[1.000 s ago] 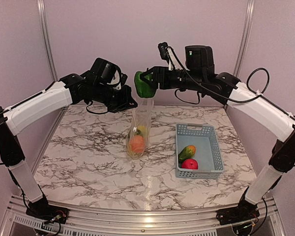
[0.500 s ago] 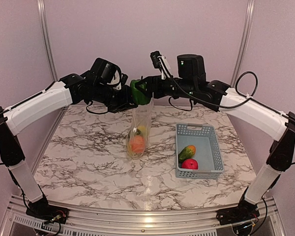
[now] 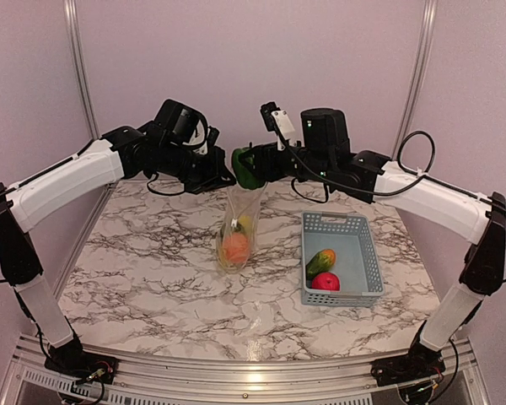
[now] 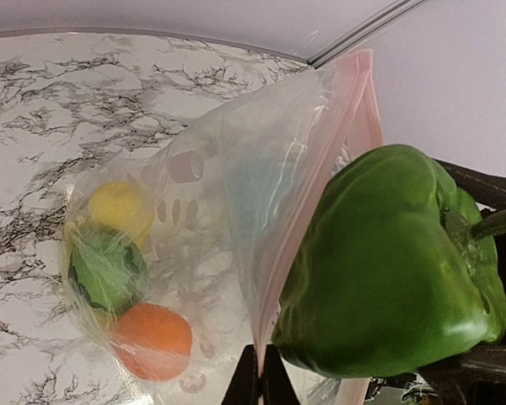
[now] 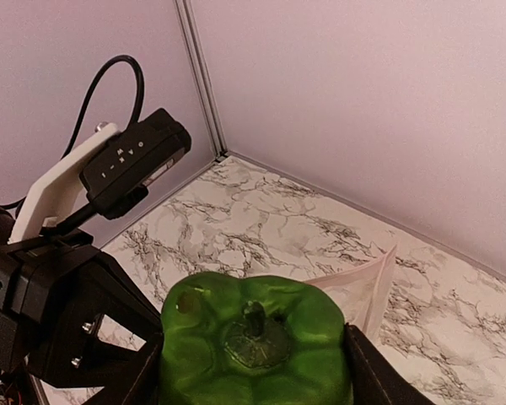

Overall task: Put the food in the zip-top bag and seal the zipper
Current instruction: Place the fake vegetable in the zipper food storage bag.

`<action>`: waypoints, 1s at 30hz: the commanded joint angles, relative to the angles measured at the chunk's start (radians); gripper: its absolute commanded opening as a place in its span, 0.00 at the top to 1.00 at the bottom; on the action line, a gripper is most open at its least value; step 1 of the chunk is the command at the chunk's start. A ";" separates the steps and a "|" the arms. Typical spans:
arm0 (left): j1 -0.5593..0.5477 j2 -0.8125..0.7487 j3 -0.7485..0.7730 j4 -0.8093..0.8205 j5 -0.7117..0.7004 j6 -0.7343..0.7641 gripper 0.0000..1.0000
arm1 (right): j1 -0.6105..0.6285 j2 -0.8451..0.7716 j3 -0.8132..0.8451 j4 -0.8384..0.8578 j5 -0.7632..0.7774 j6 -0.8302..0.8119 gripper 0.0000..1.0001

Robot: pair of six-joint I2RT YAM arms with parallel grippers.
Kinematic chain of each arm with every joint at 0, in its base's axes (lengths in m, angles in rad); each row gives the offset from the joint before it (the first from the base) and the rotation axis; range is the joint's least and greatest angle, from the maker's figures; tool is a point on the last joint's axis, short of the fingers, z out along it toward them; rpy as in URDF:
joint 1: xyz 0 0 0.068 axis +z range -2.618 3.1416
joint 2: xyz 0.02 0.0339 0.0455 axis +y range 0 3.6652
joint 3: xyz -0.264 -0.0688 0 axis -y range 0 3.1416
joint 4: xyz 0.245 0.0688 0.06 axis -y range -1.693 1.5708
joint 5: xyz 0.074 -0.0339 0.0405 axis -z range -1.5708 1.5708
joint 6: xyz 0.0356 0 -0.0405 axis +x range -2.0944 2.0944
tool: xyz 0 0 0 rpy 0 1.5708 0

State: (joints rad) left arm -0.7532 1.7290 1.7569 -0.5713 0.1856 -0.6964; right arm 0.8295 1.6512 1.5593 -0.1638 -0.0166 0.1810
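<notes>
Lab test cell: plain walls (image 3: 236, 51), marble tabletop (image 3: 152, 278).

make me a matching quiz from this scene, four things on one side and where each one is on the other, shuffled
Things:
1 green pepper
2 orange
3 red apple
4 zip-top bag

Places:
A in the basket
B inside the zip-top bag
C held up by the left pincer
D gripped in the right pincer

Pairs: 1-D, 2-B, 3-A, 4-C
</notes>
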 commanded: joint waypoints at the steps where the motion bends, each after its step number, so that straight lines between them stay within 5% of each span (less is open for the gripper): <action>1: 0.003 -0.007 0.027 -0.008 0.022 0.001 1.00 | 0.020 -0.017 0.005 0.045 0.061 -0.036 0.55; 4: 0.005 -0.008 0.029 -0.009 0.022 0.002 1.00 | 0.038 -0.005 0.005 0.060 0.105 -0.055 0.52; 12: 0.006 -0.011 0.029 -0.001 0.025 -0.004 1.00 | 0.062 -0.003 0.097 -0.025 0.146 -0.038 0.17; 22: 0.006 -0.023 -0.007 0.010 0.022 -0.006 1.00 | 0.061 -0.105 0.113 -0.129 0.178 0.014 0.16; 30: 0.006 -0.019 0.001 0.008 0.025 -0.007 1.00 | 0.062 -0.100 0.115 -0.324 0.235 0.076 0.28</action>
State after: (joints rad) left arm -0.7525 1.7290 1.7584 -0.5709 0.2016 -0.7002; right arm 0.8837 1.5368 1.6325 -0.3363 0.1749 0.2043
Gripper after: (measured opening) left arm 0.017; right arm 0.735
